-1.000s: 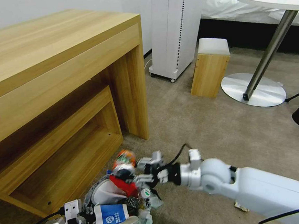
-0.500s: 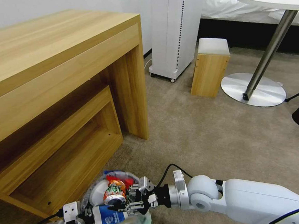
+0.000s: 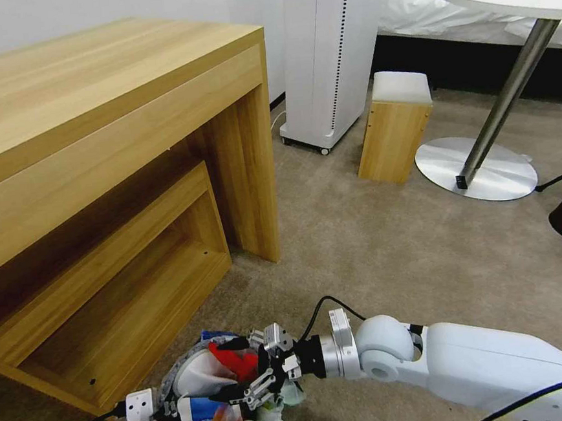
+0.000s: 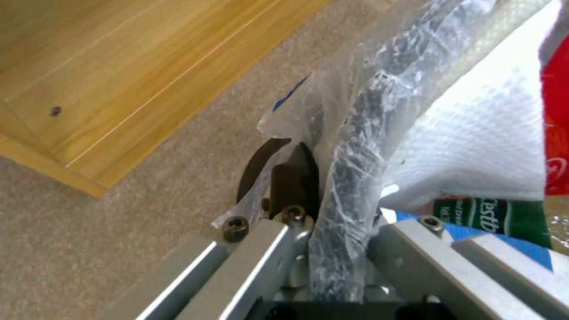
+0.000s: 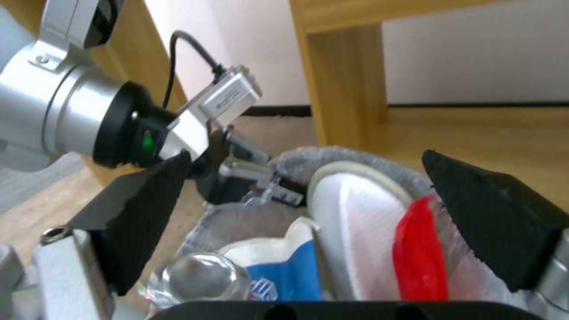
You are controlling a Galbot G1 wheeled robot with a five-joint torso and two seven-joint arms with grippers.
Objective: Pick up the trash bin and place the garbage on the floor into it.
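trash bin (image 3: 208,398) held low over the carpet (image 3: 388,254) beside the wooden desk (image 3: 95,154), right gripper (image 3: 239,376) spread above its contents.

left gripper (image 4: 320,249) clenched on the bin's bag-covered rim, one finger (image 4: 255,253) outside the clear crinkled plastic and the other inside; the dark pad of the outer finger shows against the plastic. right gripper released, its two black pads (image 5: 498,222) wide apart with nothing between them, hovering just over the heaped litter. inside the bin: a white slipper (image 5: 362,231), a red wrapper (image 5: 418,253) against it, a blue-white packet (image 5: 290,266), and a green-labelled bottle (image 4: 492,218). an orange-toned item at the bin's near edge is possibly a crushed can, though the head view blurs it.
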